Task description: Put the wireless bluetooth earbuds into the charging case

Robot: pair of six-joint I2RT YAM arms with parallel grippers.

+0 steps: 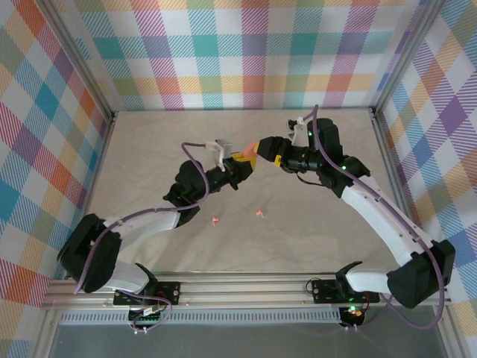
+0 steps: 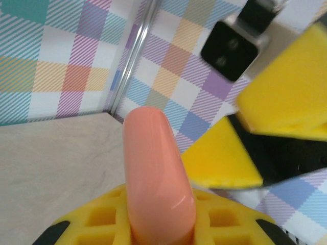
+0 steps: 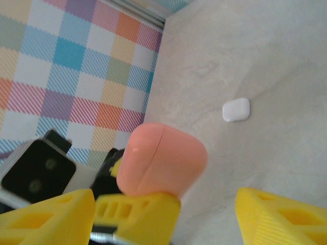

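L fingers [image 2: 97,222] pinch the salmon-pink case [image 3: 161,161] by its lower end. Its lid is shut and it's held up off the surface [image 1: 149,149], approx mid-field. R fingers [image 3: 278,217] are spread wide, just beside the case, not touching it. We see two pink earbuds [image 1: 215,220] on the surface toward 6 o'clock from the case, well apart from it. A white case [image 3: 236,109] lies at 2 o'clock in the R wrist view.
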